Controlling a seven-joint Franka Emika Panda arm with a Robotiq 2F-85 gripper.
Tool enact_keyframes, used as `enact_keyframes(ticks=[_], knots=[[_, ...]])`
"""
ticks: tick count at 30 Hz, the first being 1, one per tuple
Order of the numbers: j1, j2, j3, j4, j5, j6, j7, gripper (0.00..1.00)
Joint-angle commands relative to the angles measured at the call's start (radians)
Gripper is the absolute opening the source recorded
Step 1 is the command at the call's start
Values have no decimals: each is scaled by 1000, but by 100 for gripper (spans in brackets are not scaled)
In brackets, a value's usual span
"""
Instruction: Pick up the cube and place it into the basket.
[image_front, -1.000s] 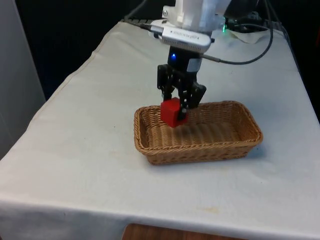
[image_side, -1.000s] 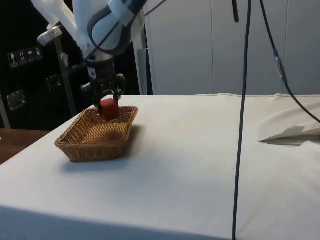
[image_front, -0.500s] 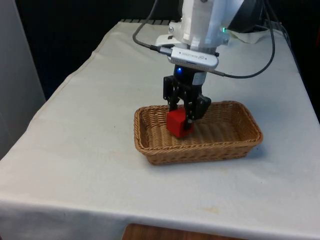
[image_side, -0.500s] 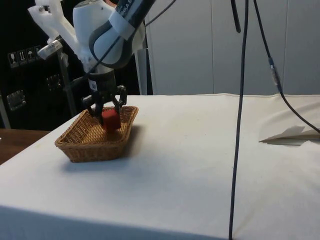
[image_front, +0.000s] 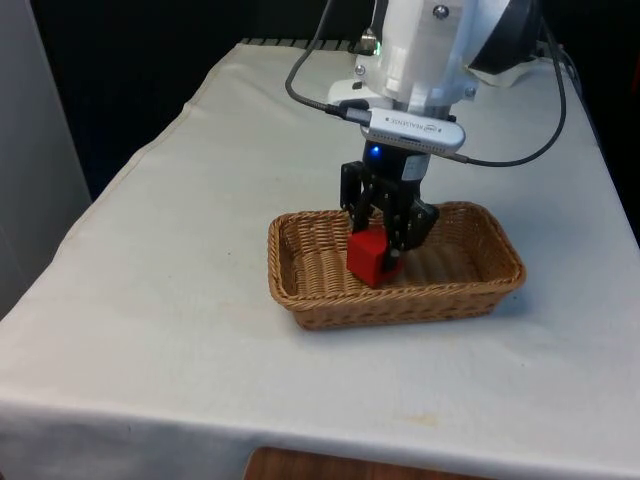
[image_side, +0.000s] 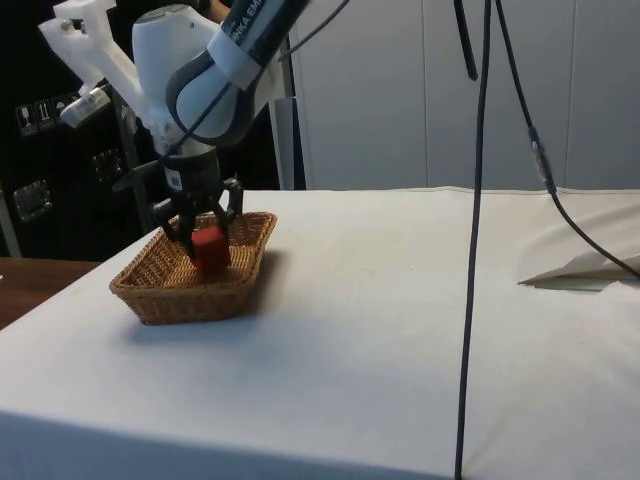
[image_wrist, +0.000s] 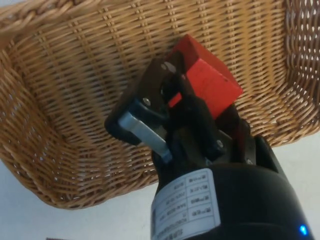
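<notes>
Black gripper fingers clamp the red cube on 2 sides, holding it low inside the wicker basket, toward the middle. That basket sits on the white-clothed table, near its centre.

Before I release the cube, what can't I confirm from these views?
- Whether the red cube touches the basket floor: the cube itself hides its underside in front and side views; the gripper covers it in the wrist view.
- The cube's far faces: the fingers cover them.
</notes>
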Motion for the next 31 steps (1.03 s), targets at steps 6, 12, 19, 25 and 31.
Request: enact_keyframes(ticks=[6,12,19,25,31], knots=[[-1,2,0,3,1,-2,0,43],[-1,2,1,3,1,-2,0,100],[-1,-2,-1,4,0,-5,0,100],[5,-36,-10,10,-3,-33,6,100],[1,-66,-7,15,-5,-63,2,100]])
